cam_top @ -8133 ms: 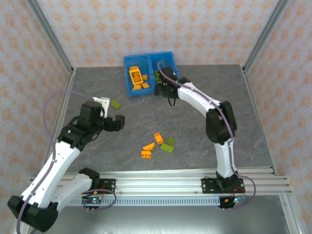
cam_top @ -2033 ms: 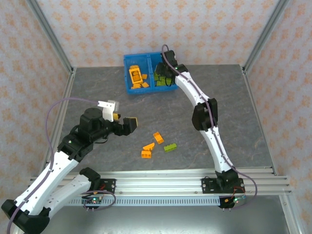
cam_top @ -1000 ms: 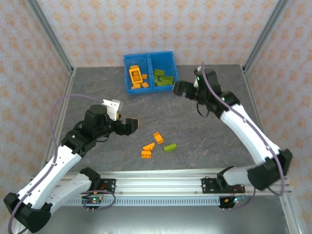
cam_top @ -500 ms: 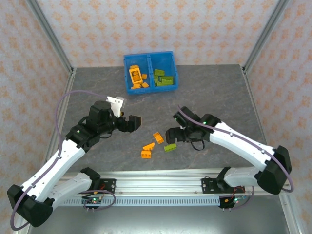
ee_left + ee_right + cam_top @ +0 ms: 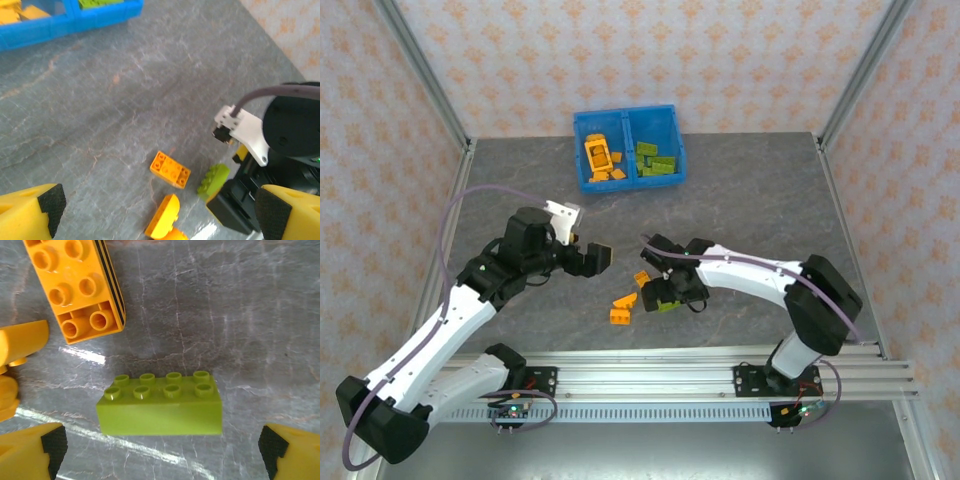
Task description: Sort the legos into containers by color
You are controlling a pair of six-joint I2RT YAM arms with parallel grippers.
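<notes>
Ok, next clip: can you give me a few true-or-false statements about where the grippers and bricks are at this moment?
1. The right gripper is open, with a lime green brick lying between its fingers. True.
2. The left gripper is shut on an orange piece. False: its jaws stand wide open and it holds nothing.
3. In the blue bin, orange bricks sit in the left compartment and green bricks in the right. True.
4. The lime green brick is stacked on an orange brick. False: it lies flat on the table, apart from that brick.
</notes>
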